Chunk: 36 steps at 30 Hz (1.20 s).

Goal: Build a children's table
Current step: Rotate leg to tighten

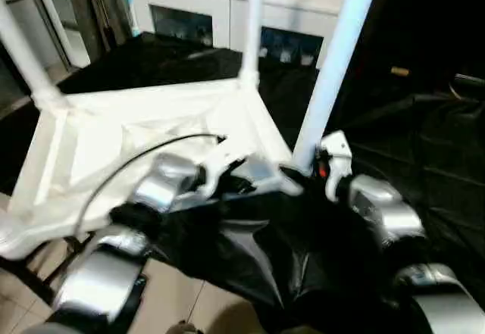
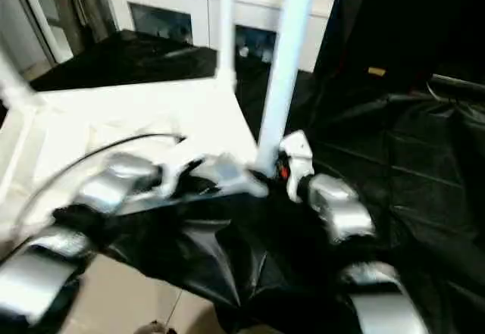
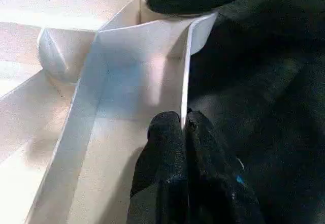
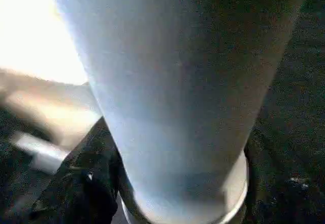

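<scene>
The children's table lies upside down on black cloth, its white ribbed tabletop [image 1: 114,145] facing up. Three white legs stand up from its corners: one far [image 1: 254,16], one at the left [image 1: 23,46] and one at the near right corner [image 1: 333,69]. My left gripper [image 3: 184,120] is shut on the thin rim [image 3: 185,66] of the tabletop near that right corner. At the base of the near right leg [image 4: 177,82], my right gripper [image 1: 307,169] is closed around it, one black finger [image 4: 76,193] lying against the tube.
A white glass-door cabinet [image 1: 197,8] stands behind the table. Black cloth [image 1: 424,145] covers the surface and drapes over its front edge to the tiled floor [image 1: 174,296]. A black cable [image 1: 136,156] from my left arm arcs over the tabletop.
</scene>
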{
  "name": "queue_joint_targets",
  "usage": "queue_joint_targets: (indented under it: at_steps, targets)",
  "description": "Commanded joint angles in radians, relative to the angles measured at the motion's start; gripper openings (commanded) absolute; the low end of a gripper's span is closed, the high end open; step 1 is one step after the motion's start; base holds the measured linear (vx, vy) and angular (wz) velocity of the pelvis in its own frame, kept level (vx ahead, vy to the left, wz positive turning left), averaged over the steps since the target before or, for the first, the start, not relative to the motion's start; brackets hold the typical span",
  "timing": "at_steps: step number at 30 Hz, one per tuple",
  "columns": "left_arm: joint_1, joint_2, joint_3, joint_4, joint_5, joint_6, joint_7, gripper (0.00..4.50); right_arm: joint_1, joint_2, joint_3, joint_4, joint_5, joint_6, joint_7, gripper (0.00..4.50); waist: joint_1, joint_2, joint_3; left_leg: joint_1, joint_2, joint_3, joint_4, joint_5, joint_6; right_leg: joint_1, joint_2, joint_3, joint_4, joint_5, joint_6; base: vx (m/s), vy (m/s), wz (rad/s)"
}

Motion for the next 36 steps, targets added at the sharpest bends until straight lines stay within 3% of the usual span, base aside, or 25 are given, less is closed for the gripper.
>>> queue_joint_targets:
  at_steps: [1, 6, 7, 9, 12, 15, 19, 23, 31, 36]
  targets:
    - [-0.058, -0.06, 0.045, 0.016, -0.012, 0.002, 0.165, 0.0, 0.015, 0.096, 0.069, 0.067, -0.034, 0.03, -0.047, 2.7, -0.008, -0.008, -0.061, 0.014, 0.023, -0.007, -0.065, -0.226, 0.006, 0.043, -0.072, 0.044, -0.083, -0.247, -0.183, 0.0, 0.0, 0.0]
    - [-0.071, -0.107, 0.051, 0.037, -0.012, -0.019, 0.195, 0.0, -0.021, 0.154, 0.067, 0.143, -0.065, -0.029, -0.149, 2.7, -0.008, -0.01, -0.063, 0.012, 0.022, -0.005, -0.063, -0.205, 0.016, 0.045, -0.071, 0.044, -0.079, -0.196, -0.189, 0.0, 0.0, 0.0]
    - [-0.071, -0.109, 0.05, 0.039, -0.015, -0.024, 0.188, 0.0, -0.028, 0.156, 0.063, 0.155, -0.063, -0.038, -0.15, 3.26, -0.007, -0.009, -0.062, 0.011, 0.022, -0.005, -0.062, -0.209, 0.025, 0.047, -0.072, 0.044, -0.079, -0.191, -0.191, 0.0, 0.0, 0.0]
    - [-0.062, -0.107, 0.043, 0.03, -0.023, -0.036, 0.155, 0.0, -0.041, 0.157, 0.046, 0.164, -0.041, -0.034, -0.121, 3.26, -0.008, -0.009, -0.06, 0.011, 0.022, -0.005, -0.064, -0.218, 0.029, 0.046, -0.071, 0.044, -0.081, -0.2, -0.191, 0.0, 0.0, 0.0]
    - [-0.033, -0.081, 0.025, 0.001, -0.027, -0.059, 0.081, 0.0, -0.045, 0.128, 0.072, 0.135, -0.055, -0.061, -0.058, 3.59, -0.009, -0.01, -0.062, 0.01, 0.024, -0.007, -0.065, -0.227, 0.032, 0.048, -0.072, 0.044, -0.081, -0.213, -0.186, 0.0, 0.0, 0.0]
    - [-0.02, -0.065, 0.02, -0.015, -0.03, -0.06, 0.039, 0.0, -0.04, 0.107, 0.084, 0.118, -0.055, -0.088, 0.01, 3.87, -0.018, -0.01, -0.065, 0.006, 0.023, -0.005, -0.061, -0.182, 0.047, 0.053, -0.069, 0.043, -0.07, -0.12, -0.212, 0.0, 0.0, 0.0]
    - [0.015, -0.019, 0.006, -0.058, -0.037, -0.091, -0.075, 0.0, -0.018, 0.055, 0.103, 0.062, -0.024, -0.133, 0.192, 3.87, -0.017, -0.013, -0.063, 0.003, 0.024, -0.003, -0.057, -0.178, 0.077, 0.057, -0.07, 0.041, -0.07, -0.109, -0.223, 0.0, 0.0, 0.0]
    - [0.056, 0.038, -0.008, -0.121, -0.063, -0.099, -0.208, 0.0, 0.019, -0.012, 0.136, -0.018, -0.001, -0.147, 0.385, 3.87, -0.014, -0.011, -0.062, 0.004, 0.03, -0.001, -0.057, -0.182, 0.085, 0.053, -0.069, 0.039, -0.069, -0.125, -0.23, 0.0, 0.0, 0.0]
    - [0.113, 0.144, -0.039, -0.222, -0.072, -0.083, -0.394, 0.0, 0.099, -0.135, 0.226, -0.156, 0.007, -0.099, 0.667, 3.87, -0.008, -0.008, -0.058, 0.008, 0.033, -0.002, -0.062, -0.224, 0.066, 0.046, -0.07, 0.042, -0.074, -0.192, -0.228, 0.0, 0.0, 0.0]
    - [0.128, 0.167, -0.044, -0.258, -0.08, -0.07, -0.434, 0.0, 0.118, -0.148, 0.242, -0.196, 0.01, -0.068, 0.709, 3.3, -0.005, -0.008, -0.06, 0.008, 0.032, -0.003, -0.062, -0.21, 0.062, 0.047, -0.069, 0.042, -0.071, -0.177, -0.226, 0.0, 0.0, 0.0]
